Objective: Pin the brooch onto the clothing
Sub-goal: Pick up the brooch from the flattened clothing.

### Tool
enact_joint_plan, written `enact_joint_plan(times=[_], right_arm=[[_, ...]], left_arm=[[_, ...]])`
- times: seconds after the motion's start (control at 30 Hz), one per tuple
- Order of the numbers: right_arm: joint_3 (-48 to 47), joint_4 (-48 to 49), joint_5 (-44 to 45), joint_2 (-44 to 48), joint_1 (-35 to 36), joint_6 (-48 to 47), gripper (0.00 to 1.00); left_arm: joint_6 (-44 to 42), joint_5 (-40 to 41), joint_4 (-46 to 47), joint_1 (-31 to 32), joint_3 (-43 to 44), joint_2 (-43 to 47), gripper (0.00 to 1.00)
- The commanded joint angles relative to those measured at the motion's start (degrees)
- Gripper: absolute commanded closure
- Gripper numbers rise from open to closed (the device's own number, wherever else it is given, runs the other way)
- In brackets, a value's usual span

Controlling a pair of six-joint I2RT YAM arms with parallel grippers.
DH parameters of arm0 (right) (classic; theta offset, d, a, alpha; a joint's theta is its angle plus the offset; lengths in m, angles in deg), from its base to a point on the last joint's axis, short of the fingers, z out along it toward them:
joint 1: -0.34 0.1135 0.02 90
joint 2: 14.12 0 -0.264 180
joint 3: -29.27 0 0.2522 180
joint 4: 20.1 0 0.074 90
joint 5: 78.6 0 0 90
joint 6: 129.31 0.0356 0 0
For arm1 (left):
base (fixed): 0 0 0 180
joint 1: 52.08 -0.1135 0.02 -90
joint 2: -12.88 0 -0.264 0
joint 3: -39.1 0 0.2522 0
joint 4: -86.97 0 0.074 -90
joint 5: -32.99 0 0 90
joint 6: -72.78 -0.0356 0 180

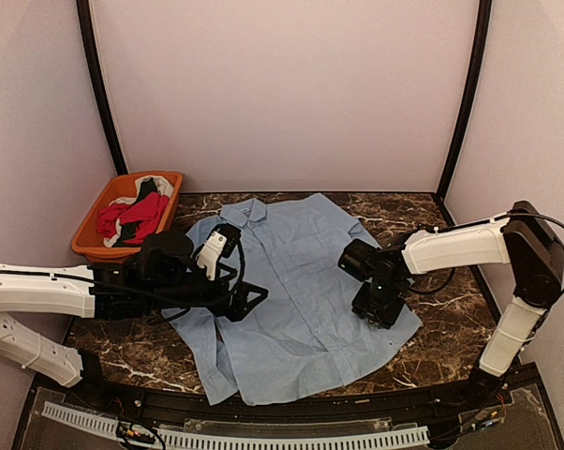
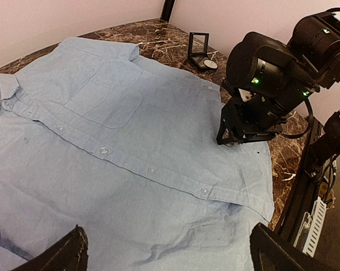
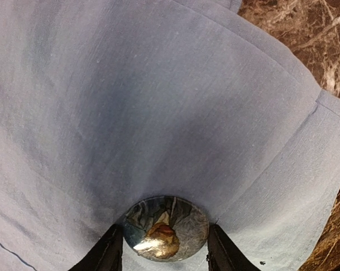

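Note:
The clothing is a light blue button-up shirt, spread flat on the marble table with its collar at the far side. My right gripper points down at the shirt's right edge. In the right wrist view its fingers press both sides of the brooch, a round shiny disc with a dark marbled pattern, which rests against the blue cloth. My left gripper hovers open over the shirt's left half. In the left wrist view the left gripper has only fabric between its fingers.
An orange basket with red, black and white garments stands at the far left. A small open black box sits on the marble beyond the shirt's right sleeve. Black frame posts and pale walls close in the table.

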Motion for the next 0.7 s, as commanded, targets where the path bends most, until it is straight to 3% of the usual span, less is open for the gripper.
enact_joint_plan(times=[0.0, 0.37, 0.67], right_arm=[[1.41, 1.06, -0.96, -1.00, -0.20, -0.57, 0.54], [2.46, 1.24, -0.10, 0.57, -0.23, 0.01, 0.66], [-3.81, -4.46, 5.52, 5.68, -0.20, -1.32, 0.66]], left_arm=[[0.31, 0.30, 0.20, 0.24, -0.83, 0.84, 0.00], [0.53, 0.14, 0.54, 0.26, -0.94, 0.42, 0.00], [0.50, -0.59, 0.95, 0.24, -0.05, -0.84, 0.00]])
